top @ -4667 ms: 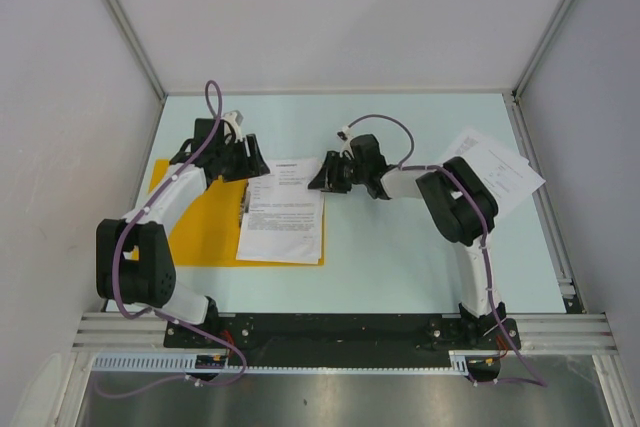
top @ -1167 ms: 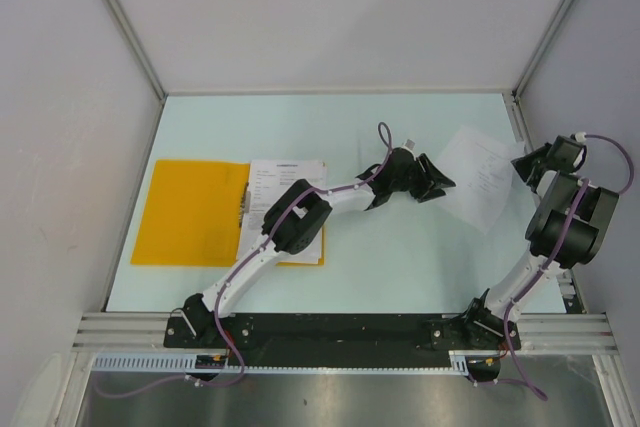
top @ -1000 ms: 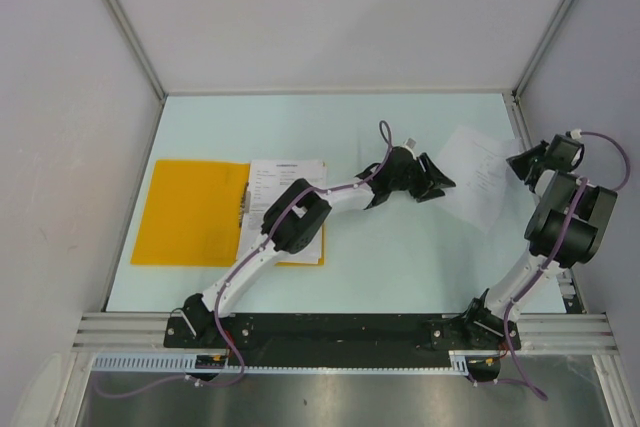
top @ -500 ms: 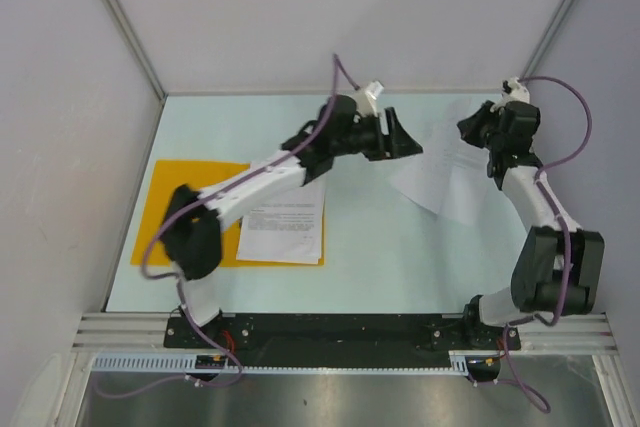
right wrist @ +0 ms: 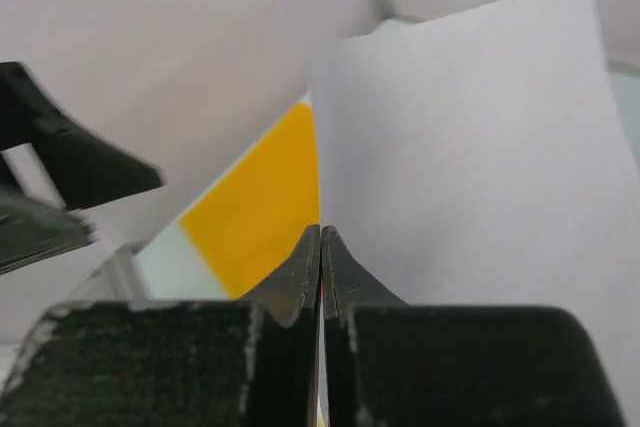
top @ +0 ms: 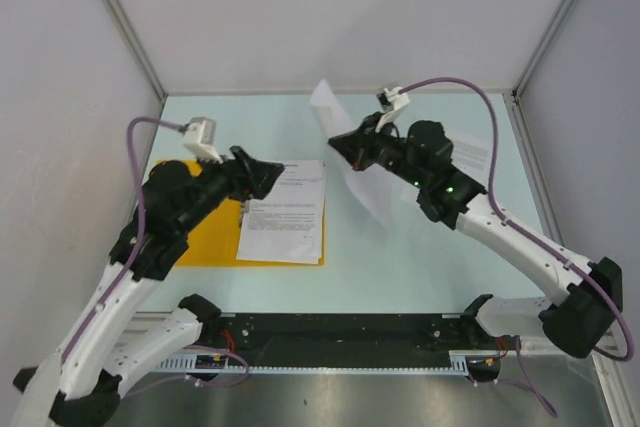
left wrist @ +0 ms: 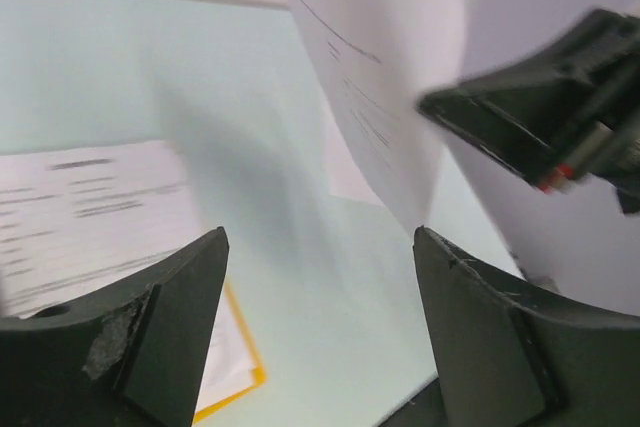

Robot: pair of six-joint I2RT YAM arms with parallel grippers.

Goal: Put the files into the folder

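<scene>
The orange-yellow folder [top: 205, 237] lies open at the table's left, partly under my left arm, with a printed sheet [top: 285, 217] of the files on its right half. My right gripper [top: 337, 140] is shut on another sheet [top: 367, 192], held on edge above the table's middle. In the right wrist view the jaws [right wrist: 320, 234] pinch this sheet [right wrist: 470, 147], with the folder [right wrist: 260, 212] beyond. My left gripper [top: 268, 175] hovers over the folder's right edge, open and empty. Its view shows its fingers [left wrist: 170, 337] wide apart, facing the held sheet [left wrist: 390, 117] and the right gripper [left wrist: 540, 117].
Grey walls and metal frame posts [top: 120, 22] close in the pale table [top: 250, 127] on three sides. The arms' black base rail [top: 340, 332] runs along the near edge. The printed sheet [left wrist: 90, 207] and folder corner [left wrist: 240, 372] show low left in the left wrist view.
My right arm swung from the far right to the middle, lifting its sheet off the table and standing it on edge. My left arm drew back left over the folder and opened its jaws wider.
</scene>
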